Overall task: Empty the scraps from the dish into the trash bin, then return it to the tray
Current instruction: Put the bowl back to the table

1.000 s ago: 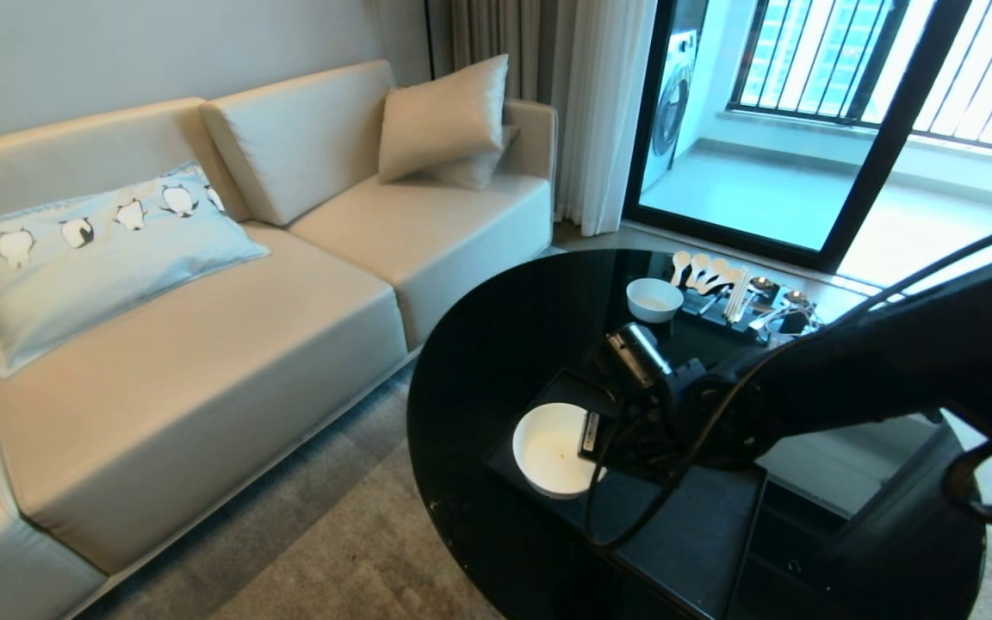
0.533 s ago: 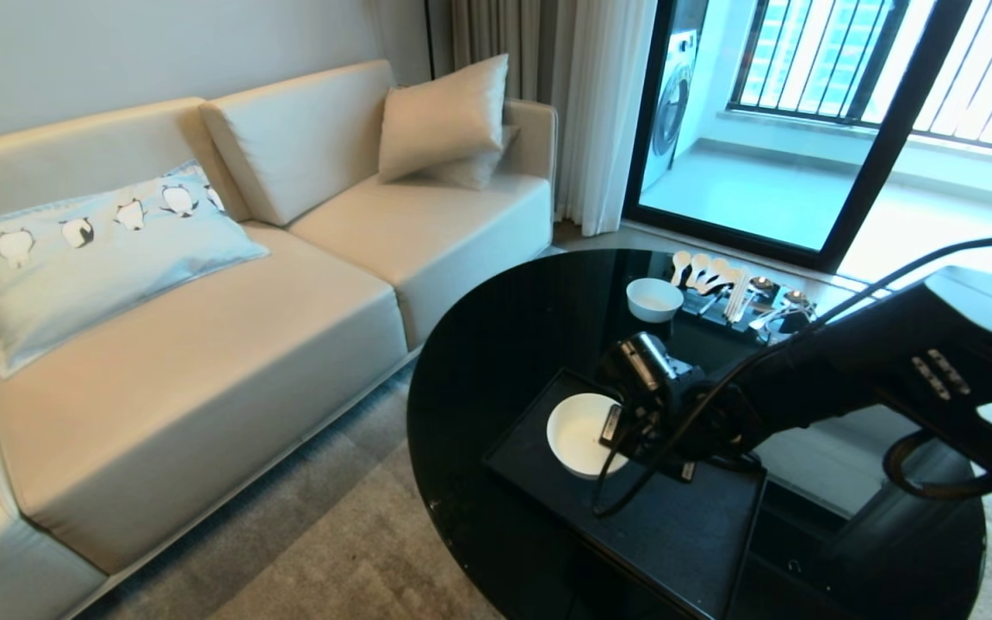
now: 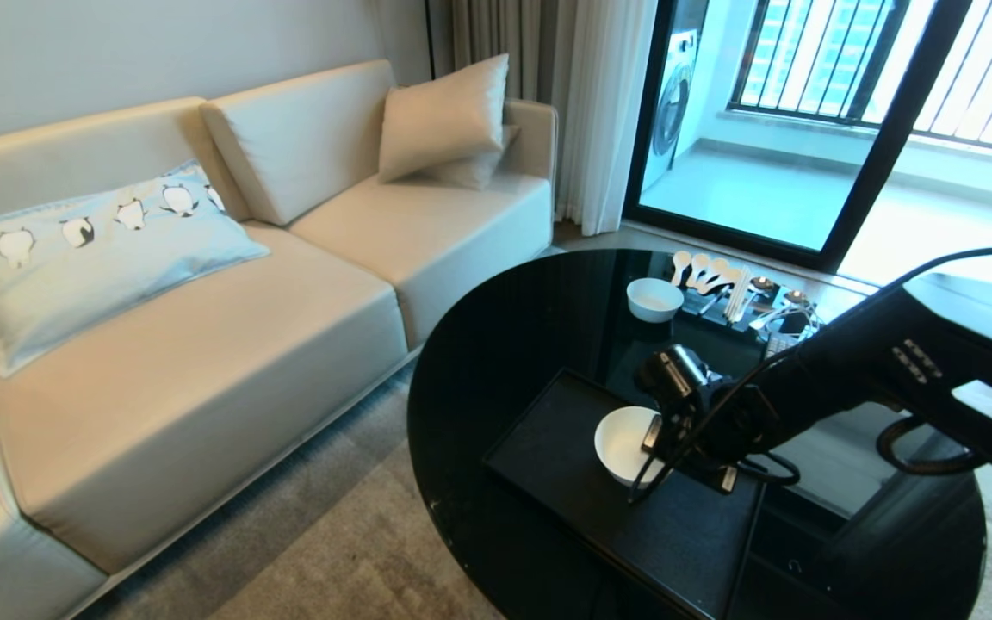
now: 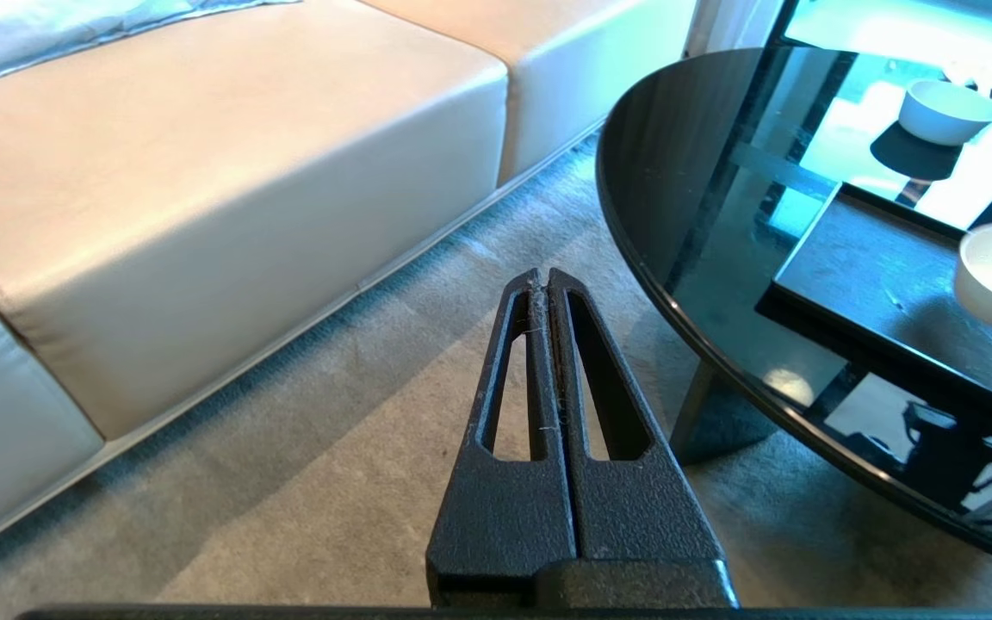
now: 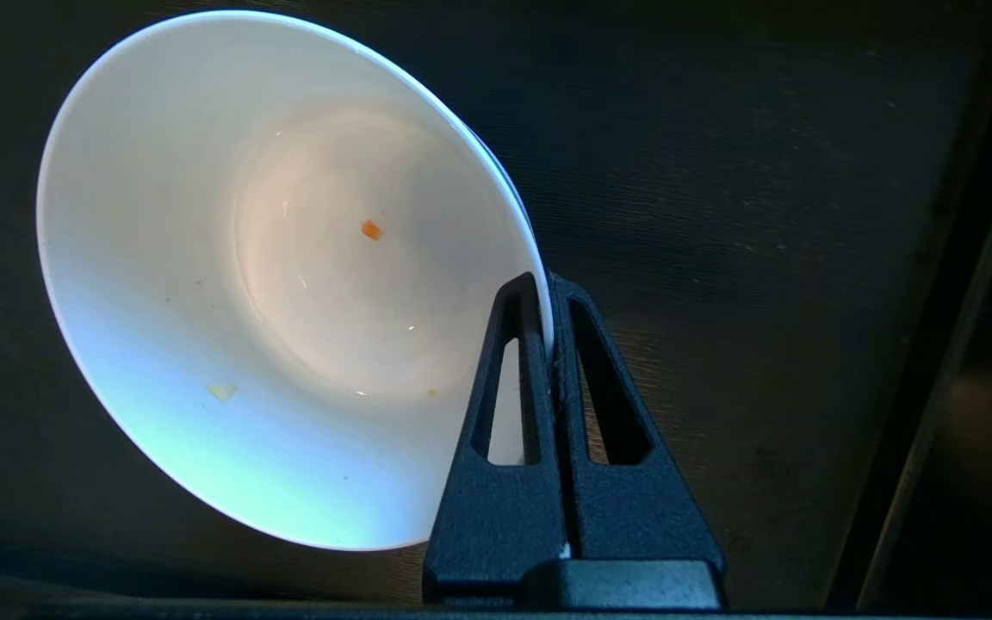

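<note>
With its fingers clamped on the rim of the glossy cream-white deep bowl (image 5: 289, 284), emptied but for specks, the right gripper (image 5: 548, 297) held it over the matte-black rectangular tray (image 3: 565, 430), so setting down and releasing seemed next; the left gripper (image 4: 543, 284) hung pressed together off the table.

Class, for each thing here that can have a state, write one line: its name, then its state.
dish: tilted, almost empty, pinched at its rim
right gripper: shut on the dish, over the tray
tray: flat on the table
left gripper: shut, holding nothing, above the carpet
small bowl: upright on the table
</note>
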Available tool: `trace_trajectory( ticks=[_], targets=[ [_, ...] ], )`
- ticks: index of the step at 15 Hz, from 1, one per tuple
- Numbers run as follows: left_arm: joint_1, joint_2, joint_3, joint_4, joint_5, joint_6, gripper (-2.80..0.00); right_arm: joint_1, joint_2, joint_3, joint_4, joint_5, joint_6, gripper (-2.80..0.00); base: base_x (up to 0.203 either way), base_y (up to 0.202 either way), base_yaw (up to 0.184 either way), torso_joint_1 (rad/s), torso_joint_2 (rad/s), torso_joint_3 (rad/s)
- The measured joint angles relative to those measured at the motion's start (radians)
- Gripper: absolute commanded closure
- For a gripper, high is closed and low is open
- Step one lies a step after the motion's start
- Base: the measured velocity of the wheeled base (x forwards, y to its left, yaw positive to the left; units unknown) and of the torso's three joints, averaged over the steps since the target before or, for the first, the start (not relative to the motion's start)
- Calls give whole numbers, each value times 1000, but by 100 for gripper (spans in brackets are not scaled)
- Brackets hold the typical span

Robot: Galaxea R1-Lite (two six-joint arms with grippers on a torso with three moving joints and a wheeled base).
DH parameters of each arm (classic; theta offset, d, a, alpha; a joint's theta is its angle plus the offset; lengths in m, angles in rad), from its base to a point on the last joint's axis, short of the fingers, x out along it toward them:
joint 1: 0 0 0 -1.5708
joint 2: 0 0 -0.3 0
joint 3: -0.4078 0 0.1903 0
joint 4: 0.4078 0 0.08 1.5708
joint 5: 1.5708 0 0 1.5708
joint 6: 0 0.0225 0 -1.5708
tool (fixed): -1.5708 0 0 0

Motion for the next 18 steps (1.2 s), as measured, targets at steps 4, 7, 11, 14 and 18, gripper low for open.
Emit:
trace_trajectory(
  ticks=[4,7,11,14,18],
  targets=[
    [0,0,0,0,0,0,0,-26,5,63,-7,-23,23,0,0,0,0,0,0,0],
    [0,0,0,0,-1,0,0,-35,-10,99,-23,-17,32,-280,0,0,0,0,0,0],
    [0,0,0,0,0,0,0,-34,-43,110,-18,-16,46,-280,0,0,0,0,0,0],
    [0,0,0,0,0,0,0,-31,-93,109,-15,-23,35,-280,0,0,0,0,0,0],
    [0,0,0,0,0,0,0,-26,-229,134,-18,-30,-94,-280,0,0,0,0,0,0]
  ],
)
